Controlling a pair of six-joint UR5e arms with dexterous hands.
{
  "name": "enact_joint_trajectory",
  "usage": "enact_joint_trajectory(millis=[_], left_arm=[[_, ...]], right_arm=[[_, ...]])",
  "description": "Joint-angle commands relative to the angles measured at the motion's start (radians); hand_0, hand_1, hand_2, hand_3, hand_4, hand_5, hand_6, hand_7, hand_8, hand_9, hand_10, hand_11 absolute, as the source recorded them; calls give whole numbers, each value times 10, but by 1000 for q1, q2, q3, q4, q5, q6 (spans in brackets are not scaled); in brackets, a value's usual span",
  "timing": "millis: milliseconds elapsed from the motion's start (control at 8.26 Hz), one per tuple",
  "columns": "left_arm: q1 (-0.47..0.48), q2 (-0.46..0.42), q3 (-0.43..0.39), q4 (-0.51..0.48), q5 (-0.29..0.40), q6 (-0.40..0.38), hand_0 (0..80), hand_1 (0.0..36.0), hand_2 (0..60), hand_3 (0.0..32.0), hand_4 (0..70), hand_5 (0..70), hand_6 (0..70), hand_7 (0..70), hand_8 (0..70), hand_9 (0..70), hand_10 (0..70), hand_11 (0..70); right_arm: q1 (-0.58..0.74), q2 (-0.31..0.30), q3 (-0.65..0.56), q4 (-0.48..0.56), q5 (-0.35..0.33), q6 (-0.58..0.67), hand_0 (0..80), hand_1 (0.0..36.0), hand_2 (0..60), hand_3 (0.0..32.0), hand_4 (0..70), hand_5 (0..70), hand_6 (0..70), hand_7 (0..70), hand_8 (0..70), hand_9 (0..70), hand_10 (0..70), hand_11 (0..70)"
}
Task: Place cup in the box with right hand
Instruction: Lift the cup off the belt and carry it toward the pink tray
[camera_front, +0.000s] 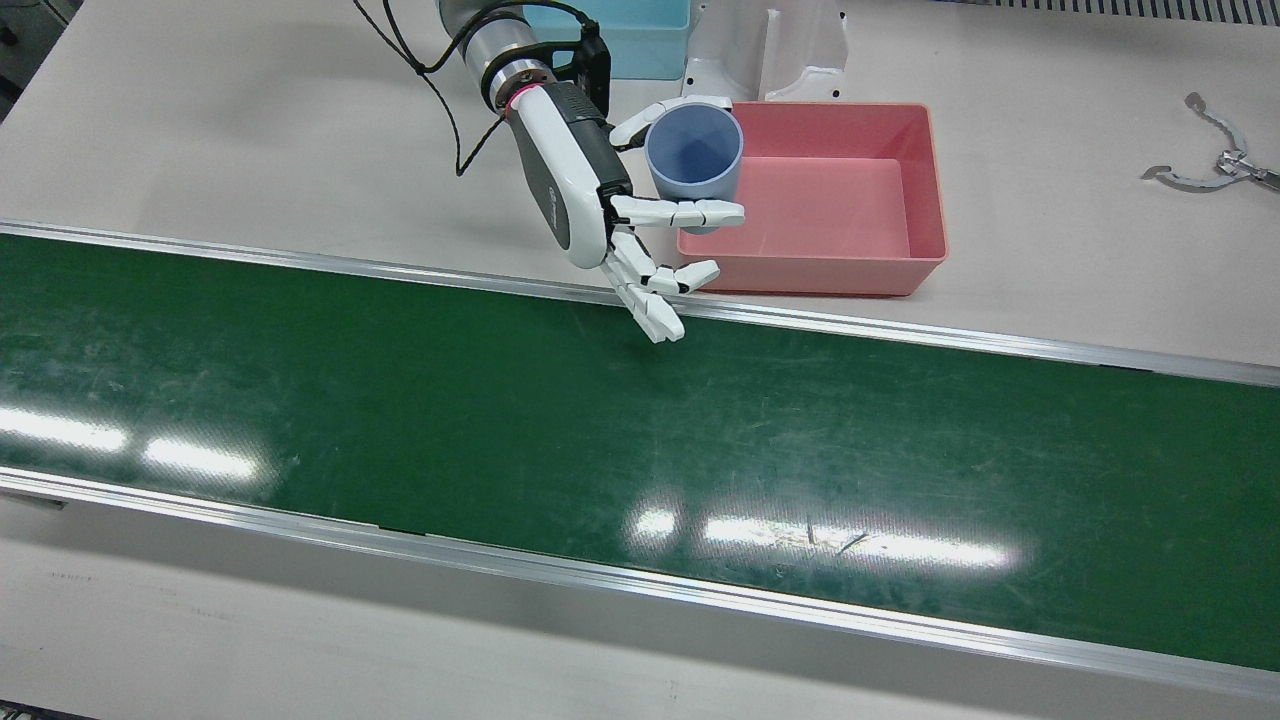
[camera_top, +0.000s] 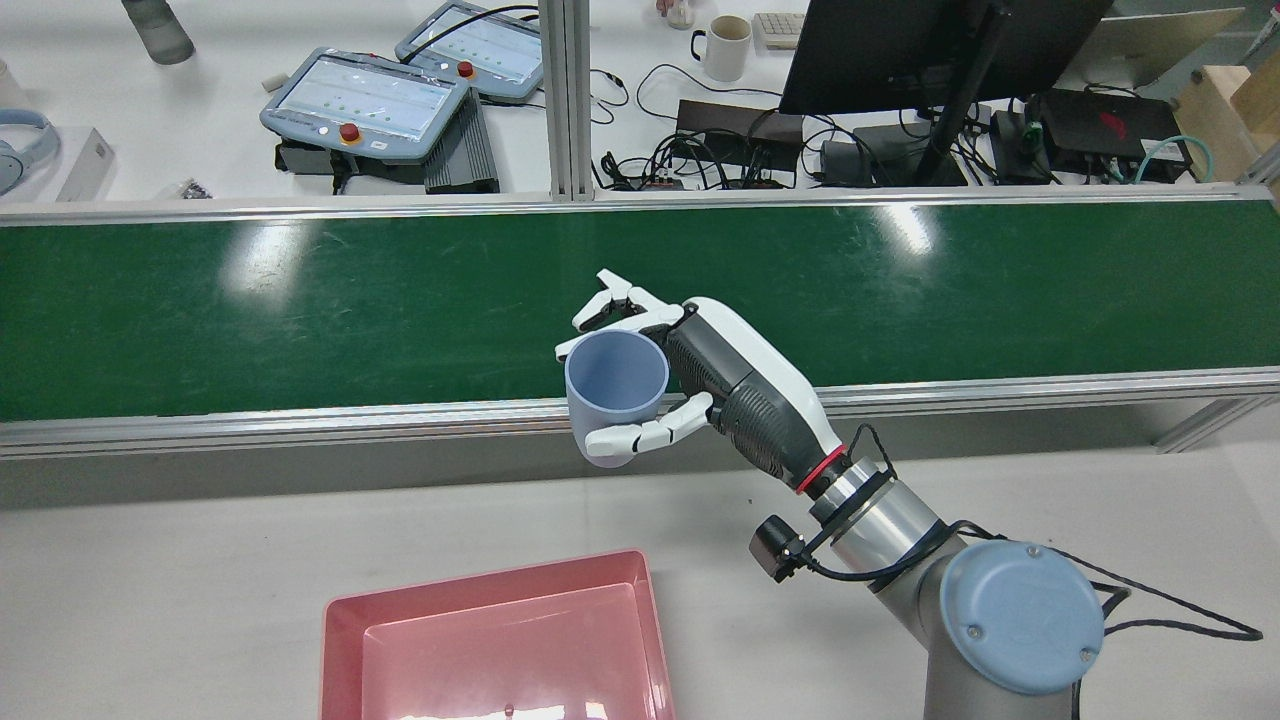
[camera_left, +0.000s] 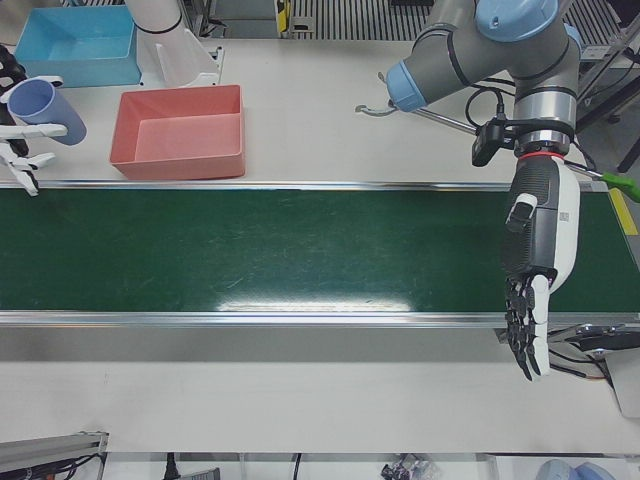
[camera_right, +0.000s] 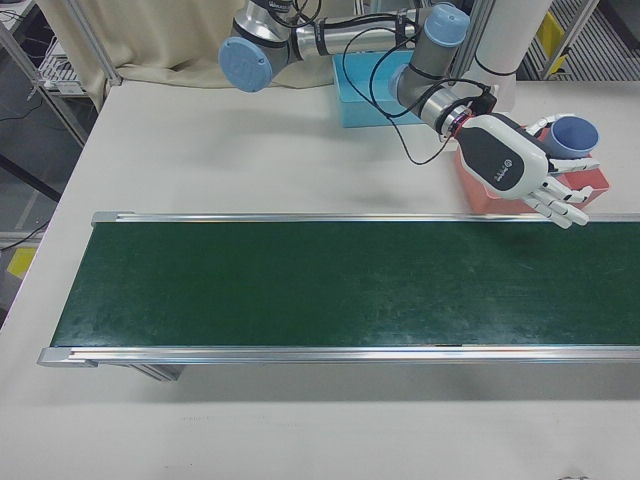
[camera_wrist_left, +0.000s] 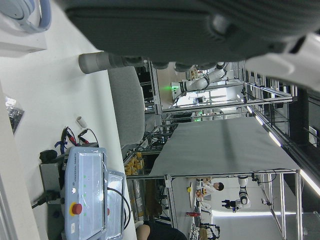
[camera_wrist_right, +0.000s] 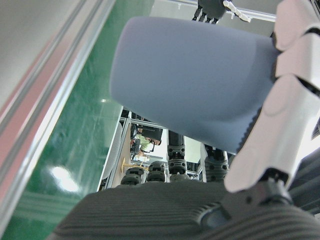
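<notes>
My right hand (camera_front: 610, 215) is shut on a pale blue cup (camera_front: 694, 153) and holds it upright in the air over the left rim of the pink box (camera_front: 880, 260). The rear view shows the cup (camera_top: 615, 385) in the hand (camera_top: 700, 385) above the belt's near rail, with the pink box (camera_top: 345, 630) below. The right hand view is filled by the cup (camera_wrist_right: 190, 85) against white fingers (camera_wrist_right: 285, 130). My left hand (camera_left: 535, 290) is open and empty, fingers pointing out nearly level, at the far end of the belt.
The green conveyor belt (camera_front: 500, 420) runs across the table. A light blue bin (camera_front: 640, 40) stands behind the pink box. A metal tool (camera_front: 1215, 160) lies on the table at the right.
</notes>
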Motion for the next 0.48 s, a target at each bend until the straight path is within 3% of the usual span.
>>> enact_joint_trajectory(millis=[0,363], left_arm=[[0,2,0,0,0,0,0,0,0,0,0,0,0,0,0,0,0,0],[-1,0,0,0,0,0,0,0,0,0,0,0,0,0,0,0,0,0]], right_arm=[[-95,-1,-3,6,2,-42,503,360,600,0,368,81,107,426,17,86,32,74],[-179,-2,1,9,45,-53,513,360,600,0,375,79,106,424,14,81,28,67]])
